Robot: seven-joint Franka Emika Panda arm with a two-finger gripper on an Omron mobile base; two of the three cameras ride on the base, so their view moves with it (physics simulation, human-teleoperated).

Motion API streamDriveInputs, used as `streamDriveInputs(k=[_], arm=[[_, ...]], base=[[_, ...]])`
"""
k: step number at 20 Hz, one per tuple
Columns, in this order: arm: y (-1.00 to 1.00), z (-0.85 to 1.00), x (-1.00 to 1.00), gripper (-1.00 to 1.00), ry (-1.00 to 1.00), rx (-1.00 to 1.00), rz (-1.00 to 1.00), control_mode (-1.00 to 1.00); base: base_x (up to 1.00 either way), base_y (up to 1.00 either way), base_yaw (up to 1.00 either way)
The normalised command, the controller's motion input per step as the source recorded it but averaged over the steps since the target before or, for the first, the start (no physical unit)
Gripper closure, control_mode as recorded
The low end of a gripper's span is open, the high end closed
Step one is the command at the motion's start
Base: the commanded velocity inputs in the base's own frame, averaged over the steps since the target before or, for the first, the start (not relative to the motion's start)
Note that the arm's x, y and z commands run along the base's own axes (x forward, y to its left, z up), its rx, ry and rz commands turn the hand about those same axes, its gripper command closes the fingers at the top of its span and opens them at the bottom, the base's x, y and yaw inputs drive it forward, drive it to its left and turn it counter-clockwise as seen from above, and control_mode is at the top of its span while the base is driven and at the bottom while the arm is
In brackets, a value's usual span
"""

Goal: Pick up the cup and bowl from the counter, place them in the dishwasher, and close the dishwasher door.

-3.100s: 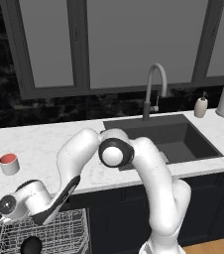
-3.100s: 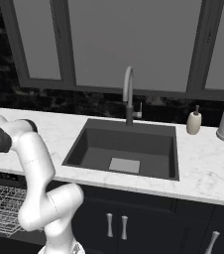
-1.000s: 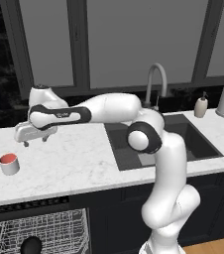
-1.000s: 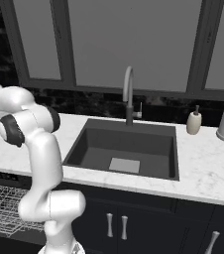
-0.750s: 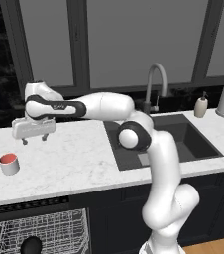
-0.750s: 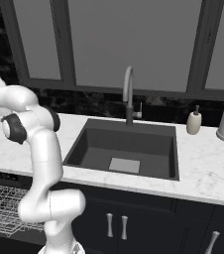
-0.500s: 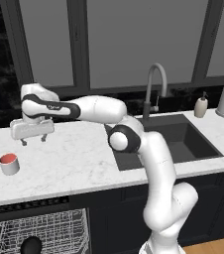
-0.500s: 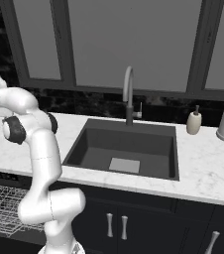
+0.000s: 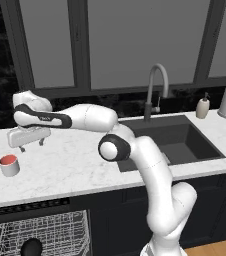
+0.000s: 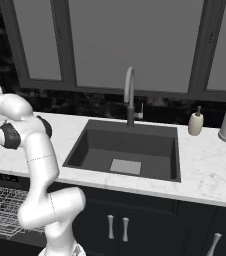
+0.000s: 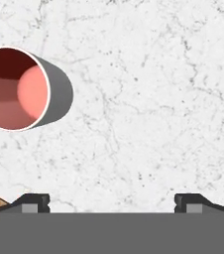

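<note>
Cup (image 9: 9, 165): upright on the desk (image 9: 75, 167), red inside. Gripper (image 9: 29, 144): above the desk just beside the cup, fingers (image 11: 34, 202) spread apart, empty.

We see a matt marble-veined tabletop (image 11: 148, 99), a smooth cup (image 11: 20, 89), and a brushed-metal faucet (image 9: 155, 90).

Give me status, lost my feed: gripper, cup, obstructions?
Gripper open, empty, above counter. Cup upright on counter, off to one side of the fingers, not between them. Black bowl in dishwasher rack. Nothing blocking.
</note>
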Motion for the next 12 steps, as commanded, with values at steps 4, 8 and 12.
streamDriveInputs(k=[4,8,12], arm=[[0.01,-0.09,0.09,-1.00,-0.09,0.02,0.00,-1.00],[0.06,-0.44,0.01,-1.00,-0.04,0.00,0.00,-1.00],[0.06,-0.44,0.00,-1.00,-0.16,0.03,0.00,-1.00]], base=[[0.00,0.00,0.00],[0.00,0.00,0.00],[0.00,0.00,0.00]])
